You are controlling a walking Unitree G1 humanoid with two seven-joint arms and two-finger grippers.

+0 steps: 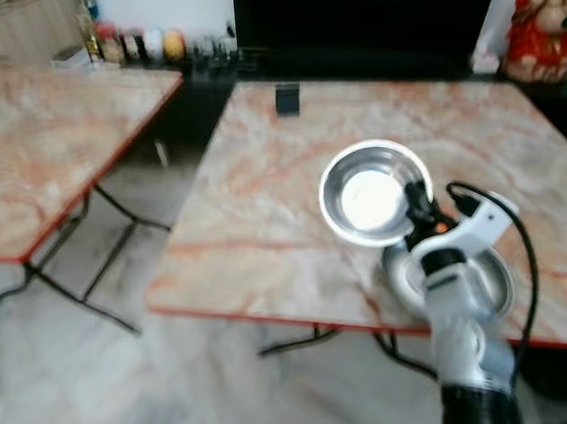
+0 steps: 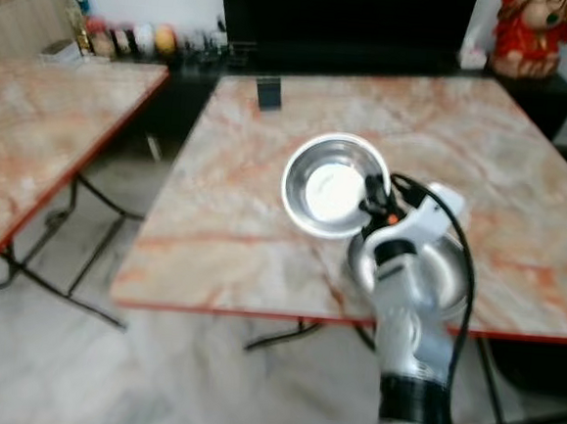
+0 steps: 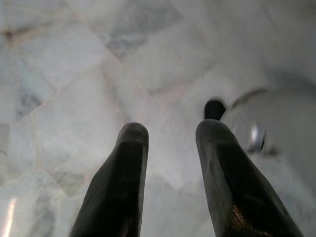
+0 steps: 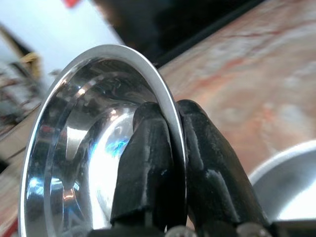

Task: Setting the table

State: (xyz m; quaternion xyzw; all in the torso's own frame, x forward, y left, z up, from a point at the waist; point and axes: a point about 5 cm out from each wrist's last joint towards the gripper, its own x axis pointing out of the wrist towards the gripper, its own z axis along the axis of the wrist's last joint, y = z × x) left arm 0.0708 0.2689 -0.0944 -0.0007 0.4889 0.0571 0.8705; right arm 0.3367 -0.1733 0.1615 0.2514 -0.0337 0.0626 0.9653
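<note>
2 marble-pattern tables with red edging: main table ahead, second table off to the robot's left, gap of pale tiled floor between them; black TV on a dark stand behind, red figurine at the far right, row of small jars at the far left, small dark object near the main table's far edge, too blurred to identify; right arm reaches over the near edge; second steel bowl sits on the table under the forearm, mostly hidden; steel bowl held tilted above the table, opening toward the camera; right gripper clamped on its rim, 1 finger inside, 1 outside; left gripper hangs over floor tiles, fingers apart with nothing between them.
</note>
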